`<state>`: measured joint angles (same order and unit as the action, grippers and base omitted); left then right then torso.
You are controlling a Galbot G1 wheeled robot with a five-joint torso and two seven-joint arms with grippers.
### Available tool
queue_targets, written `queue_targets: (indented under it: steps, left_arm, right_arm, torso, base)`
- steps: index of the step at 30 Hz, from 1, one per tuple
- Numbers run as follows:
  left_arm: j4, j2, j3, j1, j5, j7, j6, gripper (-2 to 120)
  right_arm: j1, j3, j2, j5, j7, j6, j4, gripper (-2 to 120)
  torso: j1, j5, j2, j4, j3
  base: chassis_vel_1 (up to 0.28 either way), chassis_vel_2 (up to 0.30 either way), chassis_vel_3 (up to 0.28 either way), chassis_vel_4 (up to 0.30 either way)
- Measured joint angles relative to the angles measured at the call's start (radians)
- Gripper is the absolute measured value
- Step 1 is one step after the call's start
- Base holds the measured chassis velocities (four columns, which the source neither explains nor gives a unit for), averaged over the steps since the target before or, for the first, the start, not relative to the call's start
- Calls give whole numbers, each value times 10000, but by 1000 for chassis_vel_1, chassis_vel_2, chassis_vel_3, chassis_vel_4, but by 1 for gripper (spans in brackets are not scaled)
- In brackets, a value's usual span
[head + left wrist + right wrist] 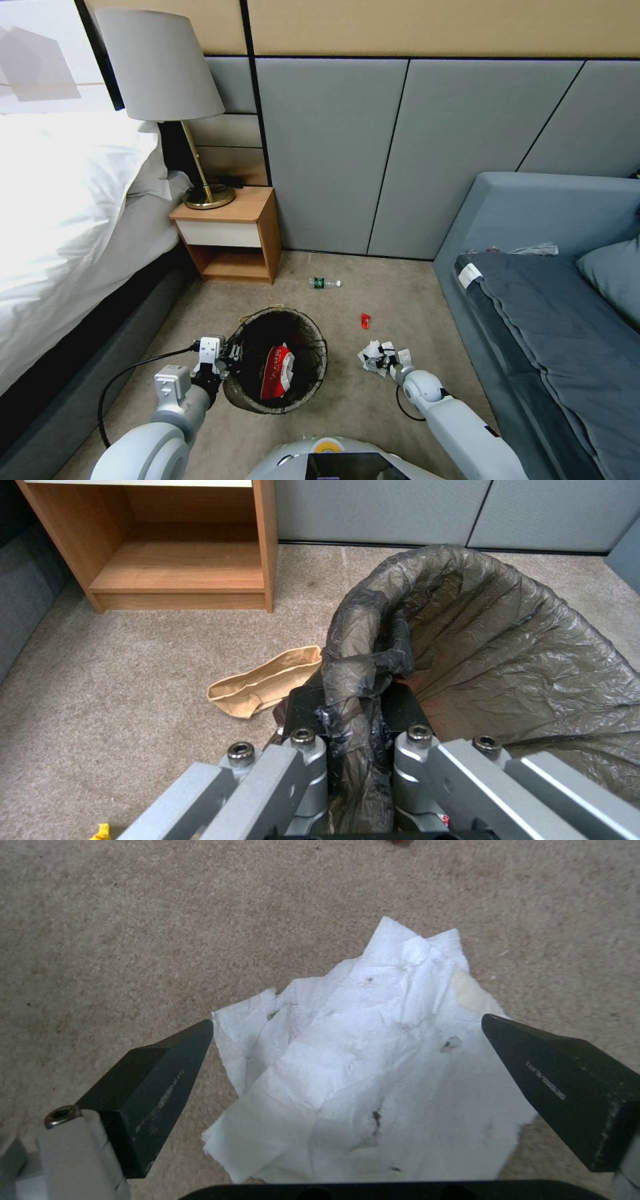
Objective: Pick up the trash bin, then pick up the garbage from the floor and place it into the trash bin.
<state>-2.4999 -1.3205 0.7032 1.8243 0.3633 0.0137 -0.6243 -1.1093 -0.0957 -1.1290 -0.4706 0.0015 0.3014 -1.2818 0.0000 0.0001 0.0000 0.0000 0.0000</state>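
The trash bin (pixel 293 393), round with a dark bag liner (pixel 507 645) over its rim, sits in front of me on the carpet. My left gripper (pixel 227 353) (pixel 353 705) is shut on its near-left rim and liner. A red-and-white wrapper (pixel 277 372) lies inside. To the bin's right, my right gripper (pixel 393 363) (pixel 347 1022) is low over a crumpled white paper (pixel 375 355) (pixel 360 1065), open, with one finger on each side of it. More garbage lies farther off: a small green-labelled bottle (pixel 325 283) and a red wrapper (pixel 365 321). A brown paper bag (pixel 263 682) lies just beyond the bin.
A wooden nightstand (pixel 230 230) (pixel 180 565) with a lamp (pixel 163 73) stands beyond the bin on the left, beside the bed (pixel 60 220). A grey sofa (pixel 553 313) borders the right. The grey panelled wall (pixel 400 153) closes the back. A yellow scrap (pixel 100 831) lies near my left arm.
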Motion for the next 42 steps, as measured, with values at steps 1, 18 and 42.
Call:
queue_targets:
  steps: [1, 18, 42]
  left_arm:
    - [0, 4, 1, 0, 2, 1, 0, 7]
    - [0, 52, 20, 37, 37, 8, 0, 7]
    - [0, 80, 23, 101, 29, 18, -2, 7]
  right_arm:
    - [17, 0, -22, 3, 1, 0, 32, 100]
    - [122, -111, -190, 144, -4, -62, 528, 100]
    - [256, -253, -545, 451, -122, -289, 1164, 99]
  torso:
    - [0, 0, 0, 0, 0]
    - [0, -1, 0, 0, 0]
    - [0, -3, 0, -1, -1]
  base:
    - [0, 0, 0, 0]
    - [0, 0, 0, 0]
    - [0, 0, 0, 0]
